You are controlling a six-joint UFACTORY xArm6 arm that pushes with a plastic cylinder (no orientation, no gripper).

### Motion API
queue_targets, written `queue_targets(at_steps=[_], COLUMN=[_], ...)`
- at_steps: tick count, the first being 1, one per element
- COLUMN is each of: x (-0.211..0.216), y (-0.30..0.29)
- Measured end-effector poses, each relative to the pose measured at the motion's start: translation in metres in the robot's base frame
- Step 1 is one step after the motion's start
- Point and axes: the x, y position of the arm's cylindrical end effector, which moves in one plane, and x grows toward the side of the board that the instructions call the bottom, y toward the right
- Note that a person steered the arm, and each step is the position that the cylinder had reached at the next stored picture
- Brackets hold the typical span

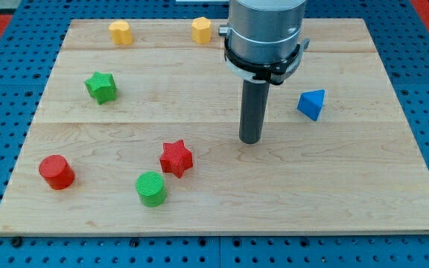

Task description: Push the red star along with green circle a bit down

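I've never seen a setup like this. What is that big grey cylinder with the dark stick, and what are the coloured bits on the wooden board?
The grey cylinder is the end of a robot arm. It holds nothing; it only pushes with a dark rod, whose lower end, my tip, rests on the pale wooden board. One camera looks down at the board from an unrecorded mount. Small blocks lie scattered: a red star and a green cylinder close together left of my tip and lower, a red cylinder further left, a green star, two yellow blocks near the top, and a blue wedge-like block at the right. My tip touches none.
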Motion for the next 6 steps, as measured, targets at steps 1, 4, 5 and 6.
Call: queue_targets(at_steps=[1,4,5,6], x=[0.003,0.026,0.008,-0.018], y=[-0.028,-0.125,-0.125,-0.193])
